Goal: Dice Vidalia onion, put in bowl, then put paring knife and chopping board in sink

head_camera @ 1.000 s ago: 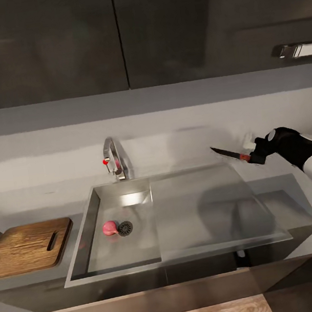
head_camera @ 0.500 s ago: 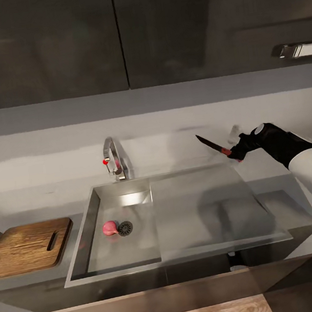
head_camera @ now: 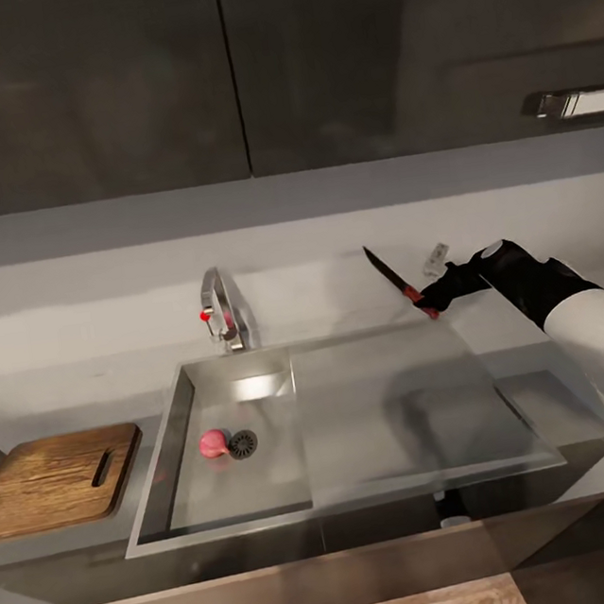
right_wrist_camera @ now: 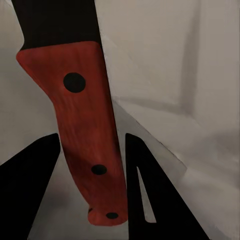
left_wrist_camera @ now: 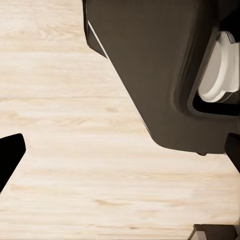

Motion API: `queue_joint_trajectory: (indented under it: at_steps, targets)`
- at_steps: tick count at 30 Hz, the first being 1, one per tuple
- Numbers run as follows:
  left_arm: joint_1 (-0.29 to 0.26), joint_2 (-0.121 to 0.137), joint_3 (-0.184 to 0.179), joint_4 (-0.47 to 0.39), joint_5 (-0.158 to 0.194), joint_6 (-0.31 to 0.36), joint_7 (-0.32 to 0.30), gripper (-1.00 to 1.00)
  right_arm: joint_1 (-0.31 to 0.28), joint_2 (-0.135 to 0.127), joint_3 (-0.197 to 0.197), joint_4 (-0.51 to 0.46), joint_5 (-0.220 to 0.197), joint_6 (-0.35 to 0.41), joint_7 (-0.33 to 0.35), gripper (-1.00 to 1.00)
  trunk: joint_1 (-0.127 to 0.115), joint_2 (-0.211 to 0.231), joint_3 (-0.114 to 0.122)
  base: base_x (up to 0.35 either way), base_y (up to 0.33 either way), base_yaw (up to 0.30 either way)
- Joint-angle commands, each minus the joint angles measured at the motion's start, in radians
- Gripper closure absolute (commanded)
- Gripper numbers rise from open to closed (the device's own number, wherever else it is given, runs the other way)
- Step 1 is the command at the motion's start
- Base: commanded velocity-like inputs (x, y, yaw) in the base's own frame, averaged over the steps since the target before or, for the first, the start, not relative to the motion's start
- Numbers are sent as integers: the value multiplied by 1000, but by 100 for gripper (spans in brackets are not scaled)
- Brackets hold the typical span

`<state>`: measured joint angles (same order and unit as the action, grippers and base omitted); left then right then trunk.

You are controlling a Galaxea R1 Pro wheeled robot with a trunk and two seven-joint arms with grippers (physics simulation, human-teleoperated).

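Right claw (head_camera: 428, 302) is gripping the knife (head_camera: 390, 278) by its red handle, fingers (right_wrist_camera: 35, 185) closed on either side of it. It's holding the knife in the air above the back-right edge of the sink (head_camera: 160, 454), dark blade pointing up and to the left, toward the wall. Right arm is reaching in from the right, w/ open air around blade and tap (head_camera: 219, 305) well apart from the tip.

Onion (head_camera: 212, 442) is sitting on the basin floor, touching the round drain (head_camera: 243, 443), near the basin's left wall. Rest of basin floor around it is lying bare; flat drainboard (head_camera: 402, 413) is taking up the sink's right part, nothing resting on it.

Board (head_camera: 53, 478) is lying flat on the desk (head_camera: 76, 537) left of the sink, slot end nearest the basin, w/ a narrow strip of desk between board edge and sink rim. Its left end is running out of frame.

Left claw: two dark fingers are showing at opposite edges over the wood floor (left_wrist_camera: 75, 165), beside the robot's dark base; it's wide open.
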<state>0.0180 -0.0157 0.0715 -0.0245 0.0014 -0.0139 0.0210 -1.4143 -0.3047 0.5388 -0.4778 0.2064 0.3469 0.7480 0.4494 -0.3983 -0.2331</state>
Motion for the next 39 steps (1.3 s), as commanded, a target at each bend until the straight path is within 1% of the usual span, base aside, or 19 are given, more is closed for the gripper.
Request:
queue_joint_trajectory:
  at_steps: [1, 2, 5, 8, 15, 17, 24, 28, 31, 36, 39]
  targets:
    - [0, 0, 7, -2, 0, -5, 2, -100, 1, 3, 3, -2, 6, 3, 5, 100, 1, -2, 0, 0, 0, 0]
    - [0, 0, 7, -2, 0, -7, 2, -100, 2, 14, 3, -2, 5, 3, 4, 100, 1, -2, 2, 0, 0, 0]
    - [0, 0, 7, -2, 0, -9, 2, -100, 5, 34, 5, -2, 4, 4, 4, 100, 1, -2, 6, 0, 0, 0]
    - [0, 0, 7, -2, 0, -10, 2, -100, 10, 43, 6, -2, 4, 4, 4, 100, 1, -2, 11, 0, 38, 0]
    - [0, 0, 7, -2, 0, -11, 2, -100, 35, 48, 6, -2, 4, 6, 5, 100, 1, -2, 21, 0, 134, 0]
    - [0, 3, 7, -2, 1, -11, 2, -100, 53, 52, 7, -2, 4, 6, 5, 100, 1, -2, 24, 0, 32, 0]
    - [0, 8, 8, -3, 1, -12, 2, -100, 63, 54, 7, -2, 4, 6, 5, 100, 1, -2, 29, 0, 6, 0]
    - [0, 19, 9, -3, 0, -13, 2, -100, 66, 55, 7, -2, 4, 19, 5, 100, 1, -2, 29, -18, 2, 0]
    - [0, 25, 9, -3, 1, -14, 2, -100, 70, 59, 7, -2, 4, 62, 5, 100, 1, -2, 29, -210, 52, 0]
    - [0, 26, 10, -3, 0, -14, 2, -100, 72, 65, 7, -2, 4, 75, 6, 100, 1, -2, 29, -300, 98, 0]
    - [0, 26, 10, -8, 0, -14, 2, -100, 100, 67, 6, -2, 3, 71, 5, 100, 1, -2, 29, -323, 129, 0]
